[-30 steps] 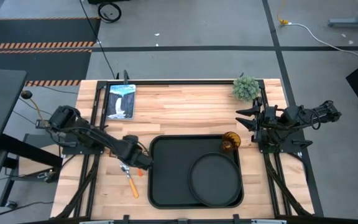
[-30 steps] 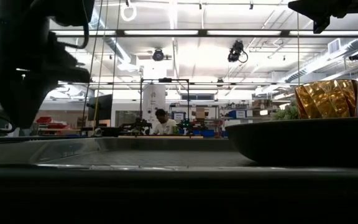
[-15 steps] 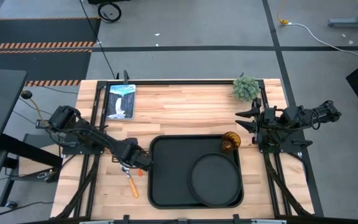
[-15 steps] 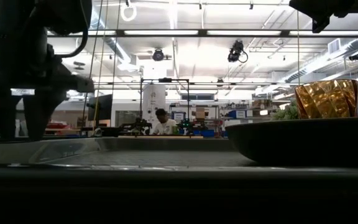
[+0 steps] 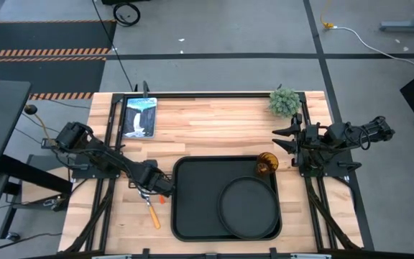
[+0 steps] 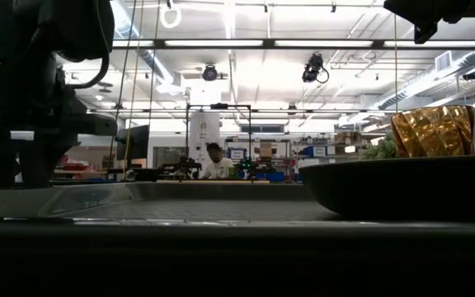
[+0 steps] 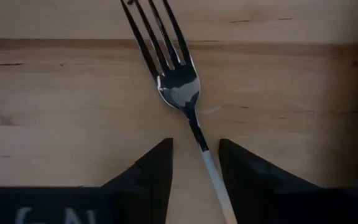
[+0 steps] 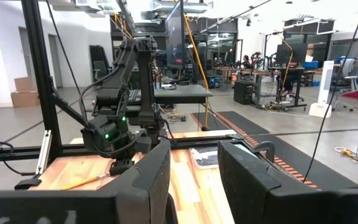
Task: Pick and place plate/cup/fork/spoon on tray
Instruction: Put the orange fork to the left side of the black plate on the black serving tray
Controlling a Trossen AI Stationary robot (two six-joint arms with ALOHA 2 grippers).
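Note:
The fork [image 7: 178,87] lies flat on the wooden table, silver tines pointing away from my left gripper. My left gripper [image 7: 194,163] is open and low over the table, left of the tray [image 5: 192,216]. Its fingers stand on either side of the fork's thin neck, and I see no touch. In the high view my left gripper [image 5: 154,184] hides most of what is under it. An orange-handled utensil lies beside it; fork or spoon, I cannot tell. The plate [image 5: 249,207] and the cup [image 5: 267,164] rest on the tray. My right gripper [image 5: 284,139] is open and empty at the table's right edge.
A framed picture [image 5: 139,116] lies at the table's far left and a small green plant [image 5: 284,101] stands at the far right corner. Bare wood stretches between them, beyond the tray. In the low view the cup [image 6: 434,130] and the plate [image 6: 402,186] stand at the right.
My left gripper has gone down toward the table and a little toward the table's left edge, beside the tray. The plate, the cup and my right arm have kept still.

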